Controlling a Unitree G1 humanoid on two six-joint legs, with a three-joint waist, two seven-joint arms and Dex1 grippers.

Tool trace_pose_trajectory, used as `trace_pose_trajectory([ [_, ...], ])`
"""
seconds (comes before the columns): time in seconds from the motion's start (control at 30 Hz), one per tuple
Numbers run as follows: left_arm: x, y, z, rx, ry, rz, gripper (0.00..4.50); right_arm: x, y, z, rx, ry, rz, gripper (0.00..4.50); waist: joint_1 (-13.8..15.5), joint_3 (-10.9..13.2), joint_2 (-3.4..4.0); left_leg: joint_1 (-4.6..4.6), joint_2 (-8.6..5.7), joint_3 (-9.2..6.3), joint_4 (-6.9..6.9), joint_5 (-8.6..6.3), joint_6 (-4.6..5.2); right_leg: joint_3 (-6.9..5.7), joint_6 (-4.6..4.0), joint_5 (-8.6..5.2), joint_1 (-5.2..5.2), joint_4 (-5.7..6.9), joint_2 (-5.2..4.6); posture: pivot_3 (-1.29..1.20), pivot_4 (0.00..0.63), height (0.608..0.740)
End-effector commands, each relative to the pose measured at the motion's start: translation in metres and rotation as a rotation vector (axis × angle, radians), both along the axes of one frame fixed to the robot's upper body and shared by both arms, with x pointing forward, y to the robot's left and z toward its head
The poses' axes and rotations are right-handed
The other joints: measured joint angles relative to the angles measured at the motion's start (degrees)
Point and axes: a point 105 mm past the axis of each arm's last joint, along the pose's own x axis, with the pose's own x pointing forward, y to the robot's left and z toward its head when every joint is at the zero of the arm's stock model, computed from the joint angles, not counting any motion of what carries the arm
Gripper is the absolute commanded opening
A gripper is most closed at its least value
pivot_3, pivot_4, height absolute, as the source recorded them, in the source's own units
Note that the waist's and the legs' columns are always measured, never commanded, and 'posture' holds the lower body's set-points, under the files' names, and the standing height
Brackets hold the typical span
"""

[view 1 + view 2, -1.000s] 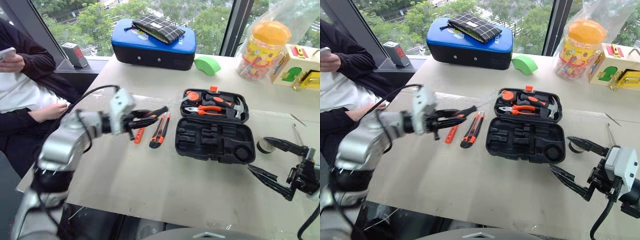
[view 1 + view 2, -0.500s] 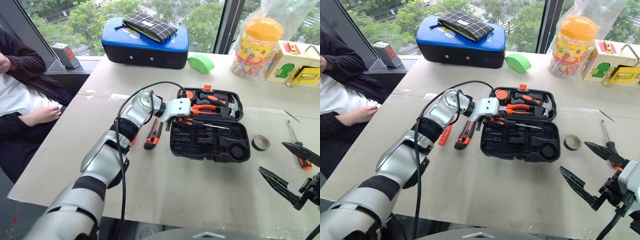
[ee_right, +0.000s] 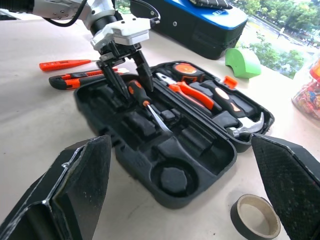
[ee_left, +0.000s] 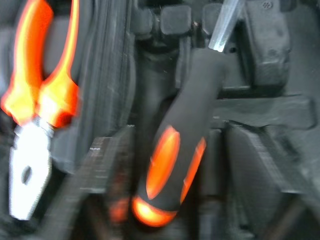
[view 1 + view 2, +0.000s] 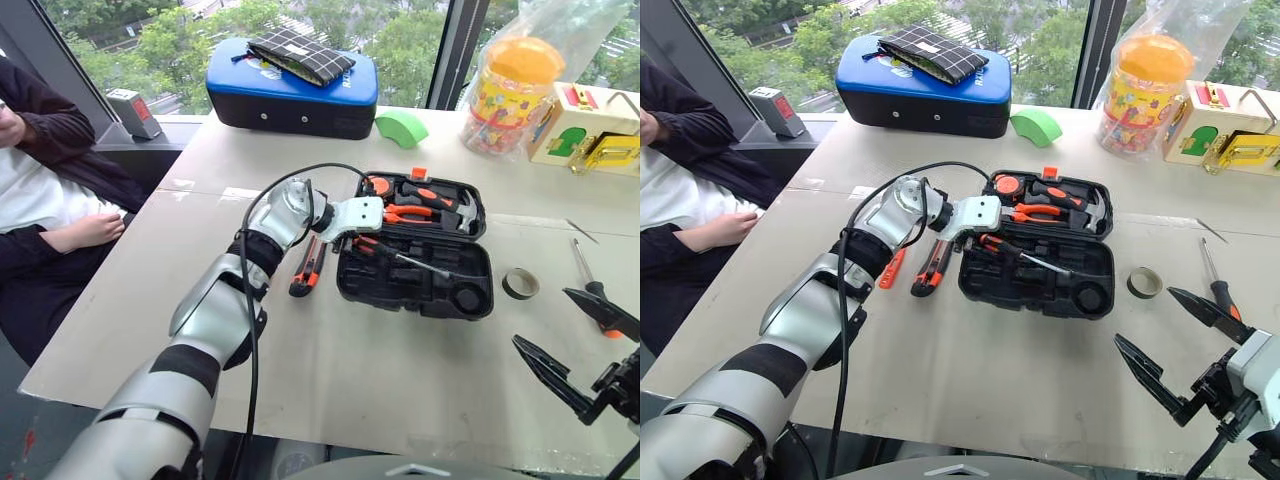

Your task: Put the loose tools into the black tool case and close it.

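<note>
lying aslant in the black tool case [image 3: 165, 165], the screwdriver [image 3: 145, 106] points its shaft at the round recess.

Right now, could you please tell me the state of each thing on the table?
Tool case: open.
Screwdriver: lying in the case, released.
Left hand: open.
Right hand: open, empty.
Knife, tester, tape roll, second screwdriver: loose on table.

Left arm [image 5: 215, 310]: silver-grey rounded shells, black bands at joints, black cable looping alongside from forearm to wrist. Wrist block white-silver, boxy. Left claw [image 3: 125, 70]: two slim black fingers. Right claw [image 5: 575, 345]: two long black tapered fingers, black bracket at base, pale grey housing behind.
</note>
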Motion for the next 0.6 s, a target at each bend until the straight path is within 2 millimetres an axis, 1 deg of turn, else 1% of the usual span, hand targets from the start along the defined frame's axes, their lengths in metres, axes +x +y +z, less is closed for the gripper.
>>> trace_pose_trajectory([
  [0.03, 0.004, -0.002, 0.034, -0.101, -0.021, 0.016, 4.40, -0.001, 0.003, 0.006, -0.014, -0.035, 0.009, 4.50, 0.02, 0.00, 0.01, 0.00, 0.00, 0.00, 0.00, 0.00, 0.00, 0.01, 0.00, 0.00, 0.00, 0.00, 0.00, 0.00, 0.150, 0.740],
  [0.1, 0.003, -0.002, 0.043, -0.157, -0.011, 0.022, 4.40, 0.001, 0.003, 0.006, -0.016, -0.040, 0.009, 4.50, 0.01, 0.02, 0.00, -0.03, 0.01, -0.02, 0.01, 0.00, 0.00, -0.02, -0.01, 0.00, -0.02, 0.00, -0.01, 0.00, 0.150, 0.740],
  [0.13, 0.002, -0.002, 0.043, -0.163, -0.014, 0.023, 4.05, 0.002, 0.003, 0.006, -0.016, -0.042, 0.010, 4.50, 0.02, 0.02, 0.00, -0.05, 0.02, -0.03, 0.01, 0.00, 0.00, -0.03, 0.00, 0.00, -0.02, -0.01, -0.01, 0.00, 0.150, 0.740],
  [0.17, 0.001, -0.002, 0.042, -0.163, -0.029, 0.019, 3.90, 0.003, 0.003, 0.006, -0.016, -0.043, 0.010, 4.50, 0.07, 0.01, 0.01, -0.05, 0.03, -0.04, 0.00, 0.00, 0.00, -0.04, -0.01, 0.00, -0.02, -0.02, -0.01, 0.00, 0.150, 0.740],
  [0.2, 0.001, -0.002, 0.040, -0.159, -0.054, 0.011, 3.62, 0.003, 0.004, 0.006, -0.016, -0.044, 0.012, 4.50, 0.13, 0.00, 0.02, -0.05, 0.02, -0.04, 0.00, 0.00, 0.00, -0.04, 0.00, 0.00, -0.01, -0.02, -0.03, 0.00, 0.150, 0.740],
  [0.23, -0.001, -0.003, 0.038, -0.148, -0.080, -0.010, 3.19, 0.004, 0.004, 0.006, -0.016, -0.044, 0.016, 4.50, 0.18, 0.00, 0.02, -0.05, 0.02, -0.04, -0.01, 0.00, 0.00, -0.05, 0.00, 0.00, -0.01, -0.02, -0.05, 0.00, 0.150, 0.740],
  [0.27, -0.002, -0.002, 0.036, -0.135, -0.094, -0.026, 2.63, 0.004, 0.005, 0.006, -0.015, -0.043, 0.022, 4.50, 0.19, 0.00, 0.03, -0.04, 0.01, -0.05, -0.01, 0.00, 0.00, -0.05, 0.00, 0.00, -0.01, -0.02, -0.04, 0.00, 0.150, 0.740],
  [0.3, -0.004, -0.003, 0.034, -0.119, -0.106, -0.050, 2.28, 0.004, 0.005, 0.006, -0.015, -0.043, 0.025, 4.50, 0.19, 0.00, 0.03, -0.04, 0.01, -0.04, -0.01, 0.00, 0.00, -0.04, 0.00, 0.00, -0.01, -0.02, -0.04, 0.00, 0.150, 0.740],
  [0.37, -0.008, -0.004, 0.032, -0.100, -0.116, -0.095, 1.40, 0.005, 0.005, 0.007, -0.017, -0.042, 0.028, 4.50, 0.21, 0.01, 0.02, -0.04, 0.01, -0.05, -0.01, 0.00, -0.01, -0.04, 0.00, 0.00, -0.01, -0.01, -0.03, 0.00, 0.150, 0.740],
  [0.47, -0.012, -0.006, 0.031, -0.079, -0.102, -0.143, 1.40, 0.005, 0.004, 0.007, -0.021, -0.040, 0.032, 4.50, 0.23, 0.01, 0.02, -0.06, -0.01, -0.06, 0.00, 0.00, -0.01, -0.04, 0.00, 0.00, -0.01, -0.01, -0.03, 0.00, 0.150, 0.740],
  [0.6, -0.018, -0.004, 0.037, -0.052, -0.051, -0.216, 1.40, 0.003, 0.005, 0.006, -0.023, -0.035, 0.032, 4.50, 0.30, 0.01, 0.01, -0.06, -0.05, -0.05, 0.03, 0.00, -0.01, -0.04, 0.00, 0.00, 0.00, -0.01, -0.03, 0.00, 0.150, 0.740],
])
